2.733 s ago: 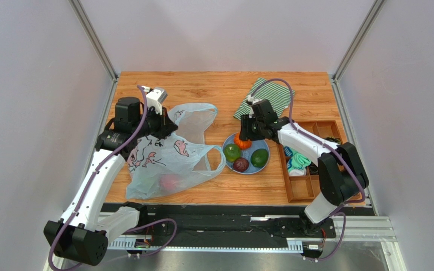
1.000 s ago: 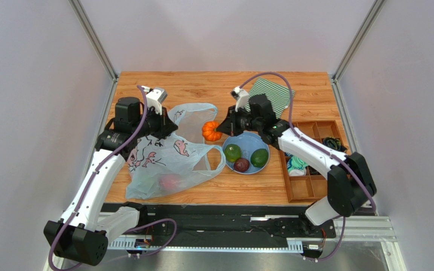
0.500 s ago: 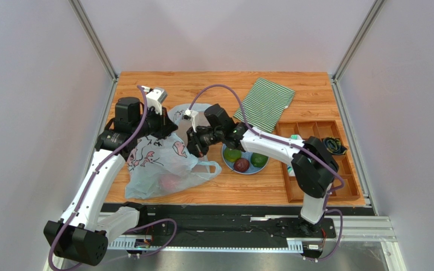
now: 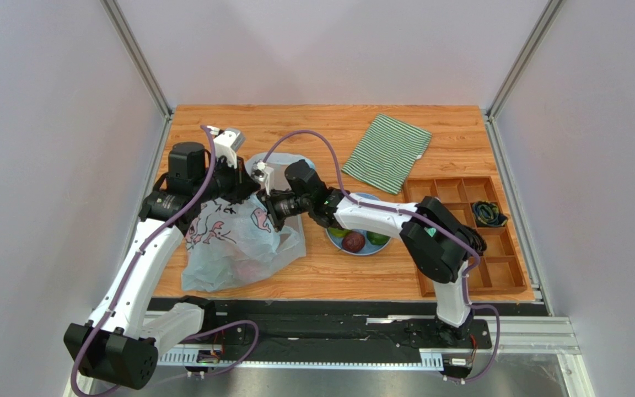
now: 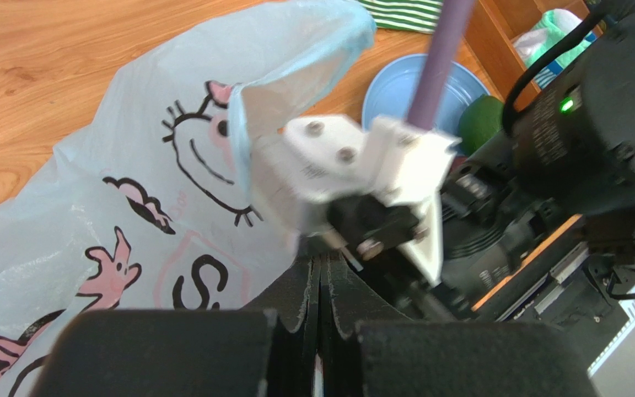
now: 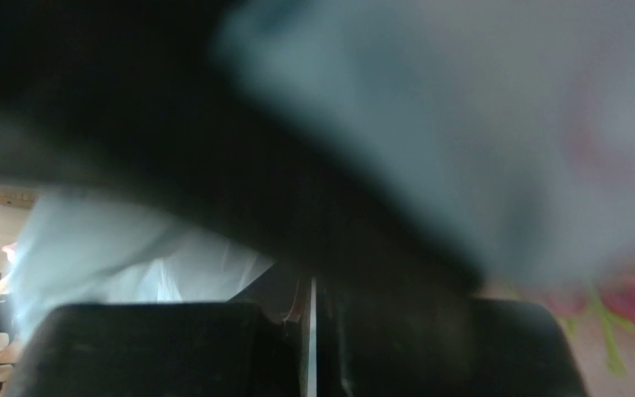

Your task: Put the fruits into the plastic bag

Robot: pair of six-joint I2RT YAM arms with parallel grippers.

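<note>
The plastic bag [image 4: 230,240] lies at the left, printed with pink whales. My left gripper [image 4: 240,185] is shut on its upper rim and holds the mouth up; in the left wrist view the fingers [image 5: 300,289] are pressed together beside the printed film [image 5: 130,207]. My right gripper [image 4: 276,208] is inside the bag mouth, shut, with pale film [image 6: 130,256] around it. The orange fruit is hidden there; only an orange-brown sliver shows at the fingers [image 6: 292,310]. A bunch of red grapes [image 4: 250,269] shows faintly through the bag. Two green fruits [image 4: 377,239] [image 4: 339,233] and a dark purple one [image 4: 354,241] are on the blue plate [image 4: 372,199].
A green striped cloth [image 4: 387,153] lies at the back right. A wooden compartment tray [image 4: 495,248] with a black item [image 4: 486,213] stands along the right edge. The right forearm reaches across the plate. Grey walls close in both sides.
The right arm swung left from the plate with the orange fruit and pushed into the bag mouth; the bag's right side folded inward. The left arm held still.
</note>
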